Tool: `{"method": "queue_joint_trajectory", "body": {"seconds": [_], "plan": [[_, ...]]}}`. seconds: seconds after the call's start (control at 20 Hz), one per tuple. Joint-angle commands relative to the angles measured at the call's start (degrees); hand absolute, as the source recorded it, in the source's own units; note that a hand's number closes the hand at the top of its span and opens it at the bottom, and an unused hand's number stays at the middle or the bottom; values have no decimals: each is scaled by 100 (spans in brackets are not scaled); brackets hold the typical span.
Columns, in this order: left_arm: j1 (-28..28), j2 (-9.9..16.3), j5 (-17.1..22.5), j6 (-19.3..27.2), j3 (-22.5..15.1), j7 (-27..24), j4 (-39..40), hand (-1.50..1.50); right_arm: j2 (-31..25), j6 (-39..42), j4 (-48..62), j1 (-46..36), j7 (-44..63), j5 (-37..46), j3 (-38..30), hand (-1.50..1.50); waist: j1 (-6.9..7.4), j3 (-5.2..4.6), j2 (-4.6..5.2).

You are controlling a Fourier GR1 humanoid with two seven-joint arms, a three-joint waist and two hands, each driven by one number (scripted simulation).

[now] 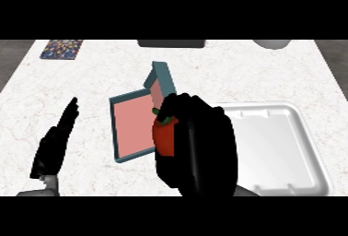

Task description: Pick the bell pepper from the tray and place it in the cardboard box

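Between box (132, 124) and tray (285, 147), right hand (197, 152) holds one pepper (164, 136).

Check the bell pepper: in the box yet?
Not yet. The red bell pepper is held in the curled right hand, above the edge of the open box, off the white tray.

The box (136, 124) lies open at the counter's (88, 78) middle. Just right of the box sits the tray (285, 147), nearer the front edge. The right hand (197, 152) is over the box's right edge, curled round the pepper (165, 136), hiding the tray's left rim. Left of the box, apart from it, the left hand (55, 143) rests with straight fingers. Far behind the box, to its left, lies a mat (62, 49).
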Motion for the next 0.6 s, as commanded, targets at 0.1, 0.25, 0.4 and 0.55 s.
{"method": "queue_joint_trajectory", "body": {"seconds": [0.1, 0.25, 0.4, 0.55], "plan": [[-162, -85, -150, 81, -77, -282, 322, 0, 48, -825, 1737, -1334, 674, -946, -363, 150, 68, -2, 27], [-13, -84, -87, 18, -67, -215, 243, 0, 48, -888, 2519, -1765, 533, -1470, -571, 150, 135, -1, 32], [-188, -31, -6, -60, -22, 63, 35, 0, 48, -1130, 3268, -2059, 404, -1874, -578, 150, 147, 2, 25], [-3, 199, 146, -327, 101, -245, 78, 0, 48, -1715, 4101, -2087, 189, -2074, -313, 150, 235, -1, 44]]}}
